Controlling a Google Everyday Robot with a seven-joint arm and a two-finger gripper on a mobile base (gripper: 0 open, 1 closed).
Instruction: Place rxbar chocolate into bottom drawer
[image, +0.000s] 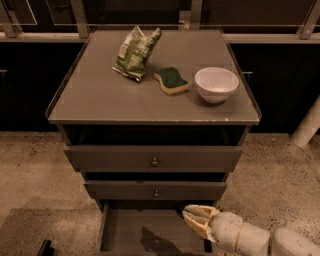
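Gripper (199, 223), cream-coloured, hangs low over the back right corner of the pulled-out bottom drawer (125, 227), and we cannot tell whether it holds anything. We cannot pick out the rxbar chocolate. We see only a dark patch (156, 243) on the drawer's grey floor, either bar or shadow. Open floor stretches from the patch to the drawer's left wall.
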